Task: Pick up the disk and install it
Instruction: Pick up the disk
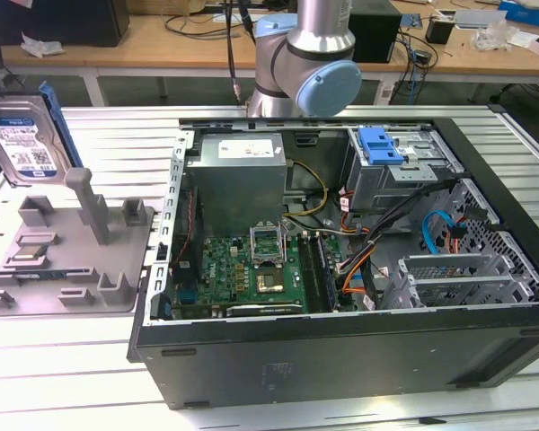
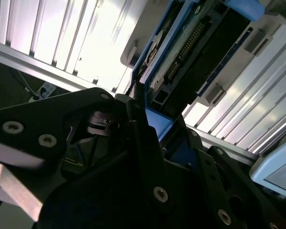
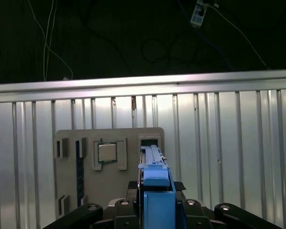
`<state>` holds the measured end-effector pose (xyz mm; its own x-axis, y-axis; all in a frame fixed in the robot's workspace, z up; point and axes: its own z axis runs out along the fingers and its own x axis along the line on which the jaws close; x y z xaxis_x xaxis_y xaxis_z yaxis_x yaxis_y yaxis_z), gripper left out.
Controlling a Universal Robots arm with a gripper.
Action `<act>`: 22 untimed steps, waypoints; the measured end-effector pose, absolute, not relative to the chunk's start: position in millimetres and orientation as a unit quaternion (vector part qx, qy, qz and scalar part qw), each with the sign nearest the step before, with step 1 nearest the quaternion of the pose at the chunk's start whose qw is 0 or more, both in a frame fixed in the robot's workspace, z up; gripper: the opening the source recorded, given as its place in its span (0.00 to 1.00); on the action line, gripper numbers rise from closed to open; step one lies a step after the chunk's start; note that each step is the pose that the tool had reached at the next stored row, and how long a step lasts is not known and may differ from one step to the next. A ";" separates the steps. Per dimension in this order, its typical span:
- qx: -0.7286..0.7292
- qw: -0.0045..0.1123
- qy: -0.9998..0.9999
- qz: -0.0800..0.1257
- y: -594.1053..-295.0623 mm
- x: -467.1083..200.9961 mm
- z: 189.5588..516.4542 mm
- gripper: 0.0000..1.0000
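Gripping the disk (image 3: 155,174) by its blue carrier rail, with the gripper (image 3: 156,191) closed down to the rail's thickness and a dark finger on either side of the blue edge in both wrist views. Hard to tell from the second wrist view how deep the rail sits between the pads, so best treated as a shallow hold. Hanging on edge at the exterior view's left, label side showing, above the far corner of the grey parts fixture (image 1: 72,260) and well apart from the open computer case (image 1: 341,350). Judged as the carry stage: lifted free, not yet installed.

To do this stage well:
- Hold the clamp force steady and avoid any regrip in mid-air.
- Travel slowly. With the grip on one edge only, the weight is likely to make the drive pivot.
- Pass high over the fixture's tall post (image 1: 94,202) and the case's near wall.
- Fix the connector end's heading early, matched to the drive cage (image 1: 404,175).
- Steer clear of the blue cable (image 1: 436,229) and of the bare blue bracket (image 1: 380,144) in the cage.
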<state>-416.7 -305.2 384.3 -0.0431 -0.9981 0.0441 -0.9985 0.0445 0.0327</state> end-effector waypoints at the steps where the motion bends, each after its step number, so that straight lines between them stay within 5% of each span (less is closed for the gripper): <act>1: 0.691 0.027 -0.722 0.003 -305.2 -416.7 386.0 0.37; 22: 0.691 0.027 -0.722 0.003 -305.2 -414.5 449.6 0.37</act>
